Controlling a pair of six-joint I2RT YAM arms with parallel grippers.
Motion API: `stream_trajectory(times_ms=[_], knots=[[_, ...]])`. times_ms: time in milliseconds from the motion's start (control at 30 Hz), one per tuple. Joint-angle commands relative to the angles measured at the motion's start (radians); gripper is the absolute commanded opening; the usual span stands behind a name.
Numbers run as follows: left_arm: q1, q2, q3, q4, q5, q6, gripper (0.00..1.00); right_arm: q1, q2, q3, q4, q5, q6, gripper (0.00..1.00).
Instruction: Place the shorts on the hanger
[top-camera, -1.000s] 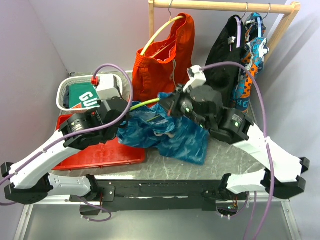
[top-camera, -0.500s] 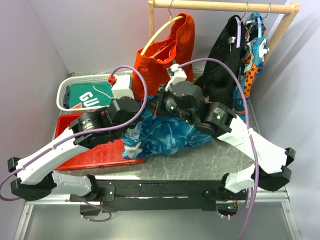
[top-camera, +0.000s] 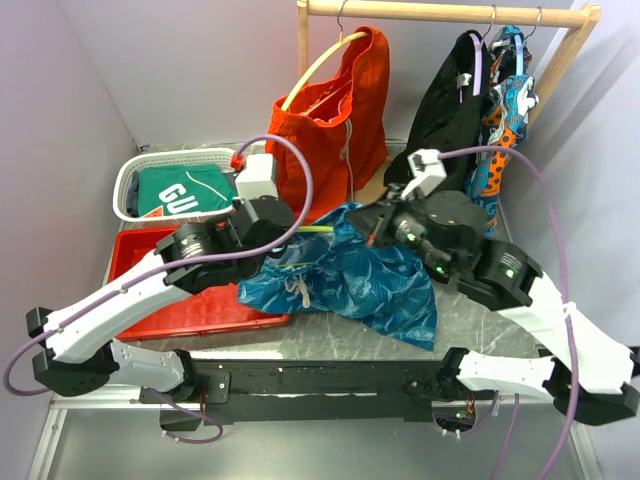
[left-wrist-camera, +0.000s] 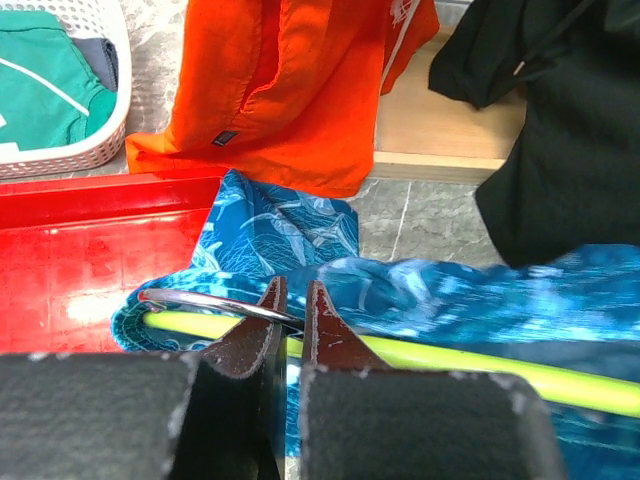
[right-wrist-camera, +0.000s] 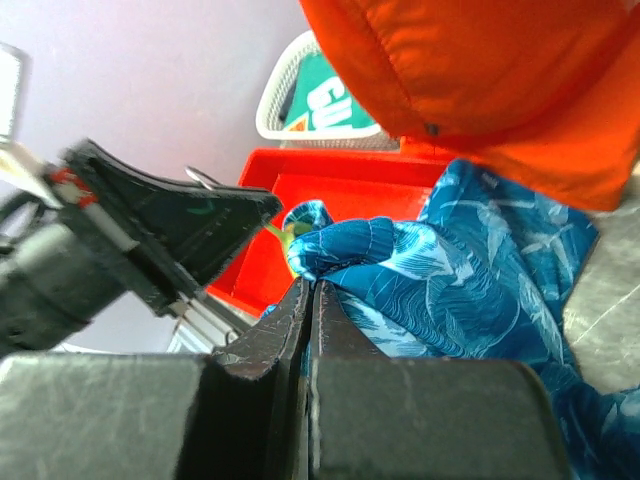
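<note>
Top view: left gripper (top-camera: 293, 228) is clamped on the thin lime-green plastic hanger (top-camera: 320, 228); a short stretch of its bar shows between the two grippers. Right gripper (top-camera: 373, 228) sits at the raised top edge of the blue-and-teal mottled fabric shorts (top-camera: 350, 280). The shorts drape from there onto the grey stone-look table (top-camera: 340, 335) and over the edge of the red plastic tray (top-camera: 200, 310). Plain orange-red shorts (top-camera: 330, 120) hang behind.

Left wrist view: fingers almost together, pinching the hanger (left-wrist-camera: 450, 368) where the metal hook (left-wrist-camera: 200, 300) joins the green bar. Shorts (left-wrist-camera: 290, 235) are bunched around the bar, partly over the tray.

Right wrist view: fingers pressed together, a fold of the shorts (right-wrist-camera: 470, 270) right at the tips. It looks pinched, though the contact itself is partly hidden. White plastic basket (right-wrist-camera: 285, 110) behind the tray.
</note>
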Motion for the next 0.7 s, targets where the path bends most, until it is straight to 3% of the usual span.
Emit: stream_trajectory(times_ms=[0, 133, 167, 233, 267, 367, 667], knots=[[-0.003, 0.001, 0.036, 0.064, -0.026, 0.018, 0.01, -0.025, -0.050, -0.013, 0.032, -0.005, -0.031, 0.00], [-0.004, 0.014, 0.070, 0.071, -0.012, 0.056, 0.01, -0.027, -0.062, -0.019, 0.030, -0.088, -0.139, 0.20], [-0.003, 0.018, 0.082, 0.069, -0.008, 0.077, 0.01, -0.027, -0.085, -0.024, 0.030, -0.103, -0.172, 0.40], [-0.004, 0.016, 0.084, 0.072, -0.001, 0.097, 0.01, -0.027, -0.110, -0.016, -0.002, -0.130, -0.277, 0.55], [-0.004, 0.012, 0.075, 0.078, 0.008, 0.125, 0.01, -0.027, -0.139, -0.013, -0.019, -0.134, -0.311, 0.67], [-0.004, -0.001, 0.061, 0.095, 0.041, 0.165, 0.01, -0.028, -0.202, -0.028, -0.071, -0.111, -0.417, 0.79], [-0.026, 0.045, 0.081, 0.072, 0.066, 0.271, 0.01, -0.007, -0.268, -0.109, -0.190, -0.211, -0.598, 0.80]])
